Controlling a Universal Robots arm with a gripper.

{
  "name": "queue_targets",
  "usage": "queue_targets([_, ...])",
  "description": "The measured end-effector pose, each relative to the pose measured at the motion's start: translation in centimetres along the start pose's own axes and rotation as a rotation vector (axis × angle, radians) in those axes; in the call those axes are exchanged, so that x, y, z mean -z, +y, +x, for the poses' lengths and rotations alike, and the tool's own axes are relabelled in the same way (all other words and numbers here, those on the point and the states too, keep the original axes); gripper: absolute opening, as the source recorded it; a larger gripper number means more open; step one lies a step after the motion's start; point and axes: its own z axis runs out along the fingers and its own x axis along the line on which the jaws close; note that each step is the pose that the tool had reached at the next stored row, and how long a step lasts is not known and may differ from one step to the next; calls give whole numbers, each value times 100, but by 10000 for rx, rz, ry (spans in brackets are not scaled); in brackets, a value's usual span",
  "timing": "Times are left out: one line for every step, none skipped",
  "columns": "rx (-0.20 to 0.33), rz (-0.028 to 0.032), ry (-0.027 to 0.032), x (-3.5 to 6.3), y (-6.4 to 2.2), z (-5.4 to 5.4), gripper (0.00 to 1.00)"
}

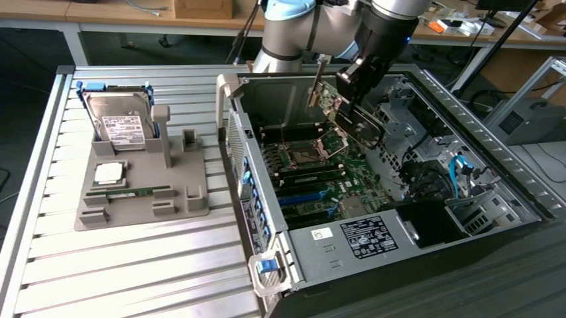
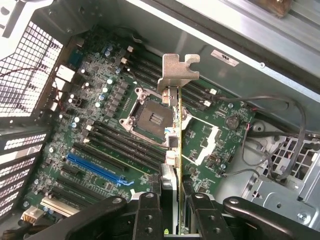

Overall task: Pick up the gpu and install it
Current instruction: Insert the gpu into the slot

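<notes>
Wrist view shows the gripper (image 2: 172, 202) pinching the gpu (image 2: 174, 125) by its thin edge, so the picking up is done. The card hangs over the green board (image 2: 100, 125) inside the computer case (image 1: 265, 99). It is not yet pushed into the blue slot (image 2: 95, 167).

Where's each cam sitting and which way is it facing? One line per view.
Exterior view: off the arm, high, looking down on the slatted metal table and the open grey metal computer case; shows the grey robot arm.
Wrist view: on the wrist, looking along the black fingers into the case at the green motherboard.
Shared: the thin dark expansion card with silver end bracket, gripped between the fingers, and the motherboard.
</notes>
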Motion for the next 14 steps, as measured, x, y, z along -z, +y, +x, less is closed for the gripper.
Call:
queue_targets([22, -1, 1, 0, 0, 0, 27])
queue_targets([47, -1, 1, 0, 0, 0, 27])
queue_targets([71, -2, 1, 0, 0, 0, 27])
queue_targets([130, -3, 3, 0, 0, 0, 27])
queue_targets([189, -4, 4, 0, 0, 0, 27])
queue_targets([221, -6, 4, 0, 0, 0, 27])
queue_targets([246, -6, 5, 0, 0, 0, 27])
queue_targets([282, -7, 6, 0, 0, 0, 27])
queue_targets([305, -7, 7, 0, 0, 0, 27])
queue_targets([338, -8, 7, 0, 0, 0, 27])
queue_targets([362, -9, 8, 0, 0, 0, 27])
queue_targets([387, -9, 8, 0, 0, 0, 27])
queue_targets([414, -10, 8, -1, 0, 0, 27])
queue_targets([463, -11, 9, -1, 0, 0, 27])
